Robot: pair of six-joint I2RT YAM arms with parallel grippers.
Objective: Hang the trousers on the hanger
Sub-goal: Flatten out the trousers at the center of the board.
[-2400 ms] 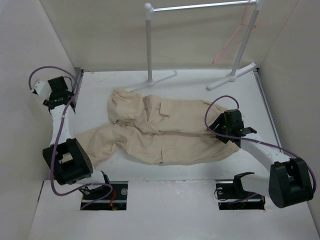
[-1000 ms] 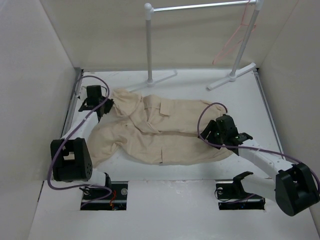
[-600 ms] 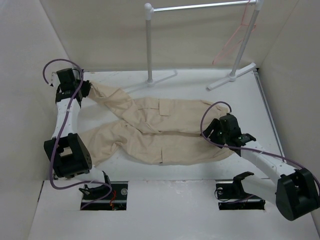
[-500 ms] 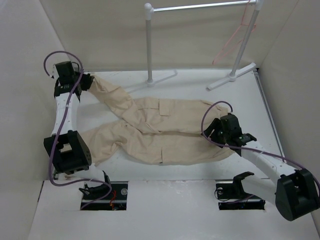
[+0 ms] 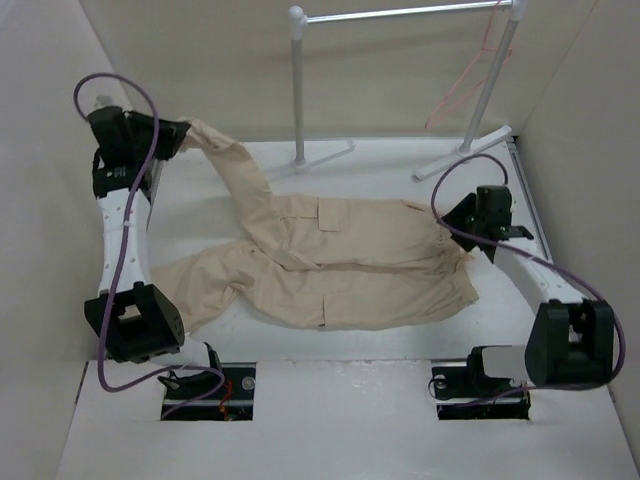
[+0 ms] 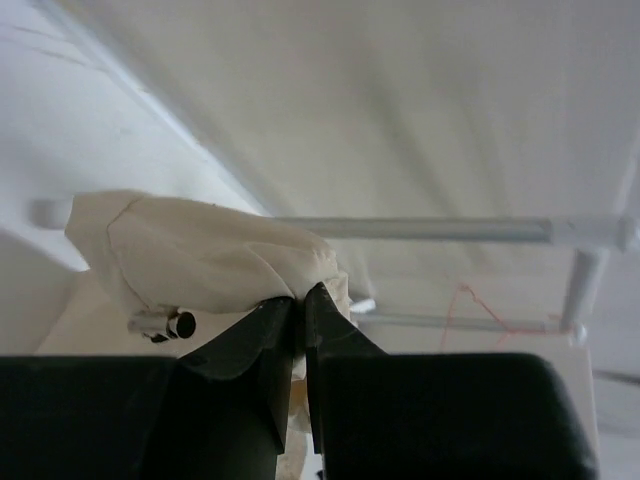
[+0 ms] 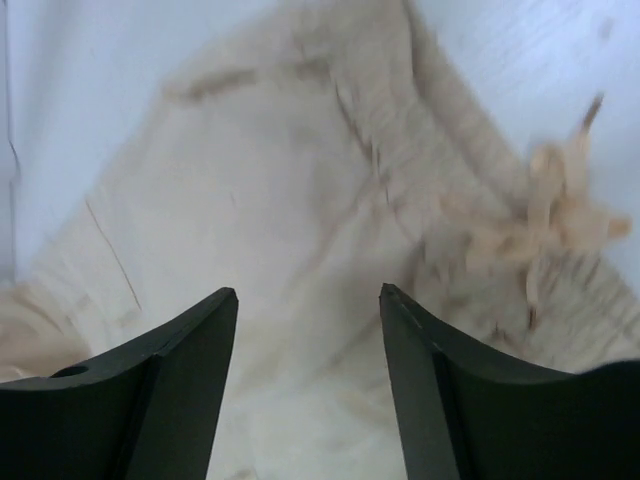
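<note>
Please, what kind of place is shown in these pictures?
Probably a robot test cell in a laboratory, not a home: plain white walls box in a white table, a left arm and right arm are bolted at its near edge, and a white rack with a pink hanger stands behind trousers.

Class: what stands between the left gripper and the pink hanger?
In the top view, the rack's ball-topped white post stands between the left gripper and the hanger.

one trousers (image 5: 330, 265), one hanger (image 5: 465, 80), one rack (image 5: 297, 90)
</note>
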